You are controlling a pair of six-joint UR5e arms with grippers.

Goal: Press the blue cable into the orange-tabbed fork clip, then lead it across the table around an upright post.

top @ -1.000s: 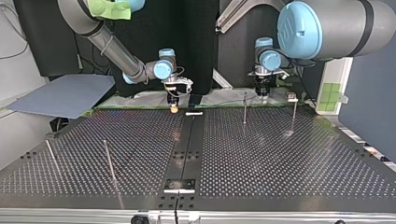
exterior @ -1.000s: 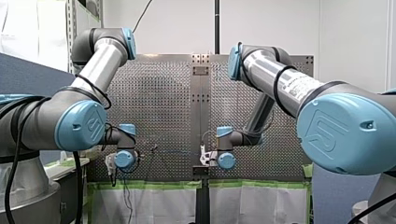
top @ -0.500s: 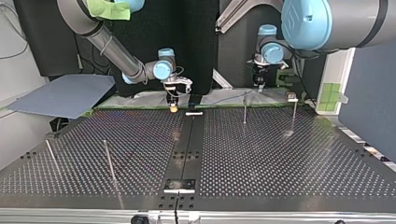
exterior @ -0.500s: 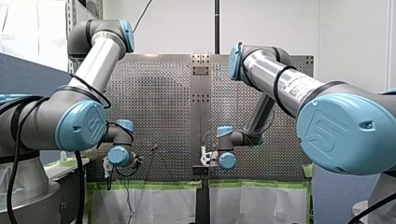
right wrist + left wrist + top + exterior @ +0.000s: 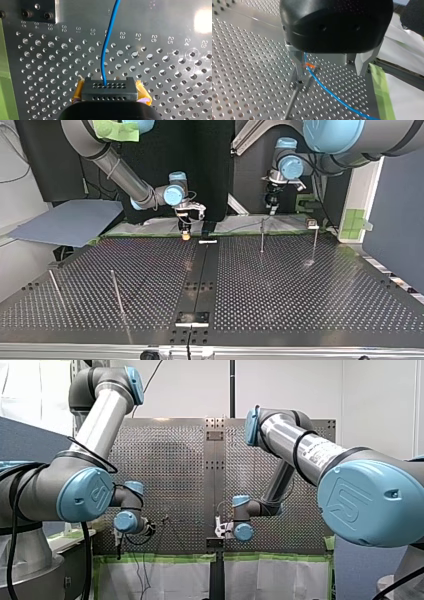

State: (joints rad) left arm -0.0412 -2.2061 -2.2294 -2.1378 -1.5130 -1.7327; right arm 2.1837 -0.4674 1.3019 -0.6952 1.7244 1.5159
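The blue cable (image 5: 329, 93) lies in the orange-tabbed fork clip (image 5: 310, 66), which tops a thin post (image 5: 262, 236). My left gripper (image 5: 329, 66) hangs open above the clip, its metal fingers (image 5: 362, 62) wide apart with the cable passing close to one of them. In the top view my left gripper (image 5: 272, 209) stands raised behind that post. My right gripper (image 5: 109, 93) is shut with its yellow pads (image 5: 144, 94) on the cable's black end block (image 5: 109, 88). It sits low at the table's far edge (image 5: 186, 235). The cable (image 5: 106, 50) runs away from the block over the plate.
A second post (image 5: 315, 242) with a small head stands beside the clip post at the top view's right. Two leaning posts (image 5: 117, 292) (image 5: 55, 287) stand at the near left. A grey-blue sheet (image 5: 70, 222) lies off the table's left, and green tape (image 5: 382, 92) edges the plate.
My left gripper has lifted off the clip post and drawn back from it, its wrist turning. The cable stays in the clip. My right arm has not moved.
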